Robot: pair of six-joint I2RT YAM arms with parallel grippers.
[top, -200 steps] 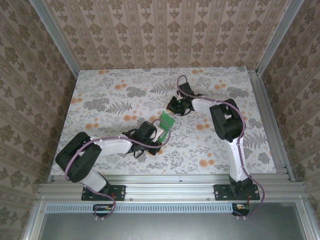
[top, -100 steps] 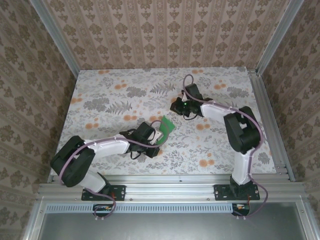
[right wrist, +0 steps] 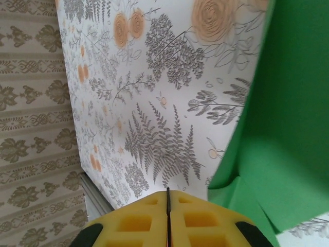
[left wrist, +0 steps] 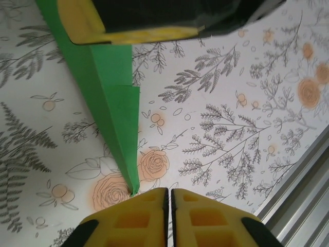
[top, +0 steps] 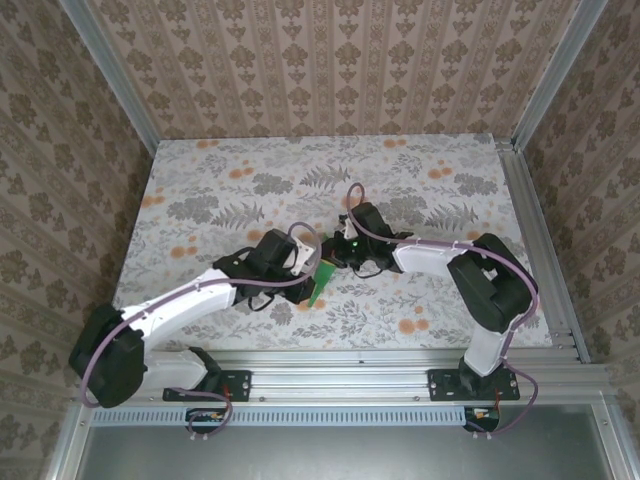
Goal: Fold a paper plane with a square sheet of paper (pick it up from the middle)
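Both pairs pressed shut, seams bare | left gripper (left wrist: 169, 193): paper (left wrist: 110, 108), tip just left of pads (left wrist: 131, 221), long axis running away | right gripper (right wrist: 167, 195): paper close right | equally near, hold unclear

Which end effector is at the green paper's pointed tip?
The left end effector: the paper ends pointed at its fingertips; the right end effector faces broad paper.

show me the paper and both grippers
paper (left wrist: 110, 103), left wrist view, middle of the green strip
left gripper (left wrist: 169, 191), left wrist view, where its jaws meet
right gripper (right wrist: 167, 194), right wrist view, where its jaws meet
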